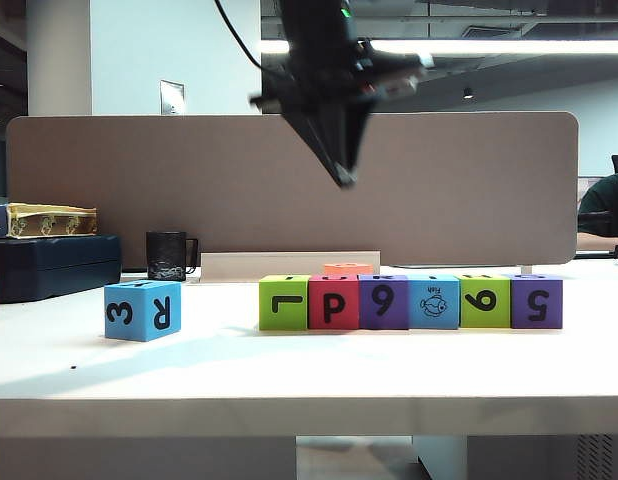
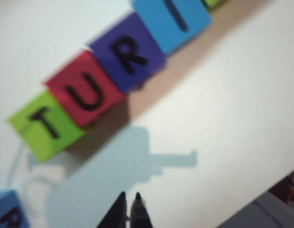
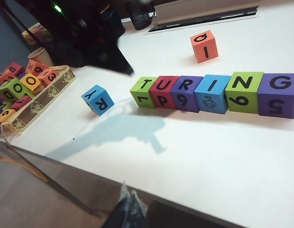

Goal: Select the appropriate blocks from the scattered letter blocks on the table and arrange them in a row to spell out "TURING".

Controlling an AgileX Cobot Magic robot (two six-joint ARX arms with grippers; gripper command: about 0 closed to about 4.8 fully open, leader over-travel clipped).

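table edge: sitting bare, nearest the lens.
left gripper: hovering, fingers pressed together, empty.
right gripper: fingers shut, empty.
risk: left arm possibly clipping the finished row.

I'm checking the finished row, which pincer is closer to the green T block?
Left. The left pincer hangs shut above the table just off the green T block; the right pincer sits back past the table's front edge.

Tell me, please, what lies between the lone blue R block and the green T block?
Only bare table between the blue R block and green T block, per the right wrist view.
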